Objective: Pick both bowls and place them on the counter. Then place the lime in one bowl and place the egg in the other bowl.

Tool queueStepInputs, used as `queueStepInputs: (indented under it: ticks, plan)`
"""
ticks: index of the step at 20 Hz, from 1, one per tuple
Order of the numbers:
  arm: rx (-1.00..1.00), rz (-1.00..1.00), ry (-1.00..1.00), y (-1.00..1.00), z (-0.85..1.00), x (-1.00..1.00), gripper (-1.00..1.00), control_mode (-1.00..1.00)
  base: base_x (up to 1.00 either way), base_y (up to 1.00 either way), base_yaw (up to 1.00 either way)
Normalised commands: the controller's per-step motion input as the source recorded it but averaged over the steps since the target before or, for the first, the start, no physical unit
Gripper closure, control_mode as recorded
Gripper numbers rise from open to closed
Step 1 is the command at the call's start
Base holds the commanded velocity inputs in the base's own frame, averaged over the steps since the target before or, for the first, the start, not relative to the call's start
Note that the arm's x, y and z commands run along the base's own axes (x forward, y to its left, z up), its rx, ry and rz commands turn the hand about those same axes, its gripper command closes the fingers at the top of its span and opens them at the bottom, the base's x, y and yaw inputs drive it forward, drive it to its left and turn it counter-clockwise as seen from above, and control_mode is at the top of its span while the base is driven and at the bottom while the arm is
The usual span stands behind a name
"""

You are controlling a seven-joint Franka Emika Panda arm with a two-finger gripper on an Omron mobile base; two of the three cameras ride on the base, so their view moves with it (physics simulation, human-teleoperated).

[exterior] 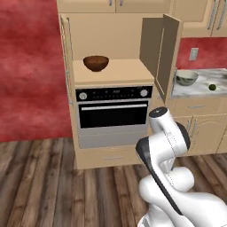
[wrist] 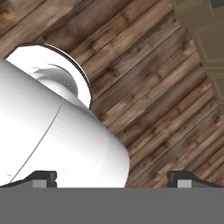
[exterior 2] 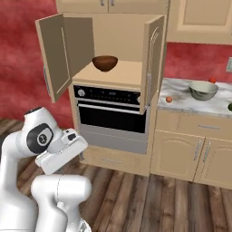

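Bowls, two: brown bowl [exterior: 95,63] on open shelf [exterior: 124,71], grey bowl [exterior: 186,78] on counter [exterior: 217,78] near lime [exterior: 212,87]; gripper [wrist: 112,178] fingers wide apart, holding nothing

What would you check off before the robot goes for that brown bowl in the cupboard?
1. Cupboard doors open: ok, both swung wide.
2. Brown bowl within clear sight on the shelf: ok, upright, nothing beside it.
3. Gripper open and empty: ok, fingertips wide apart, pointed at the floor.
4. Grey-green bowl already on the counter: ok.
5. Lime and egg on the counter: ok, both outside any bowl.
6. Arm close enough to reach the shelf: cannot tell.
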Motion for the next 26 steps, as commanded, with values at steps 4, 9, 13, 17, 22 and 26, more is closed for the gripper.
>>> queueStepInputs:
  ticks: [4, 9, 13, 17, 22, 26]
  plan:
    - [0.00, 0.00, 0.00, 0.00, 0.00, 0.00, -1.00, 1.00, 0.42, 0.47, 0.00]
    - [0.00, 0.00, 0.00, 0.00, 0.00, 0.00, -1.00, 1.00, 0.58, 0.47, 0.00]
    - [0.00, 0.00, 0.00, 0.00, 0.00, 0.00, -1.00, 1.00, 0.53, 0.42, 0.00]
    - [0.00, 0.00, 0.00, 0.00, 0.00, 0.00, -1.00, 1.00, 0.36, -0.03, 0.00]
    - [0.00, 0.00, 0.00, 0.00, 0.00, 0.00, -1.00, 1.00, 0.24, -0.12, 0.00]
    - [0.00, 0.00, 0.00, 0.00, 0.00, 0.00, -1.00, 1.00, 0.36, -0.14, 0.00]
